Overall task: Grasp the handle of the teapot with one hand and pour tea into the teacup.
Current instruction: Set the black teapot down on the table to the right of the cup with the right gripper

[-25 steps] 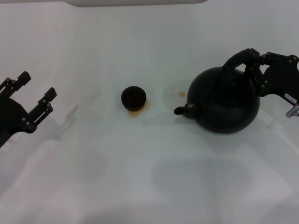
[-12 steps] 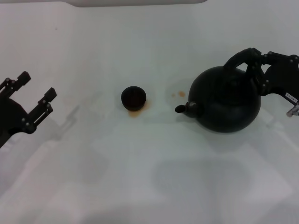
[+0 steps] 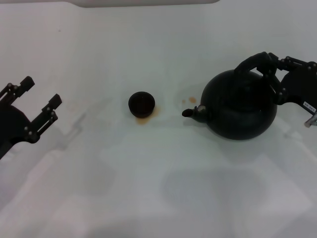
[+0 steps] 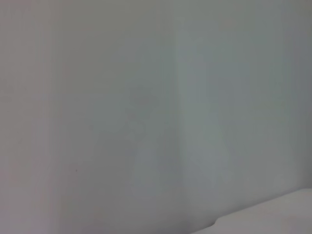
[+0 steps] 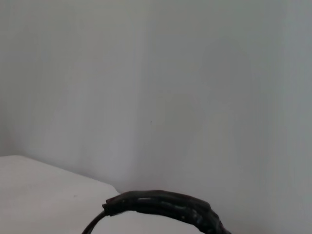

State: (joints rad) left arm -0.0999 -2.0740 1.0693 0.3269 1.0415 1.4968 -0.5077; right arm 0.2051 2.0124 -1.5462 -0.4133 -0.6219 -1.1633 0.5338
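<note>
Black right gripper point(image 3: 271, 79) is apparently clamping the handle point(image 3: 251, 63) of the teapot point(image 3: 241, 108), whose spout is facing the teacup point(image 3: 141, 103), while the left gripper point(image 3: 35, 106) is idling spread apart.

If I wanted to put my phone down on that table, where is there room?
The whole near strip in front of the teacup and teapot is bare, as is the far side behind them. The gap between cup and spout holds tea drops.
</note>
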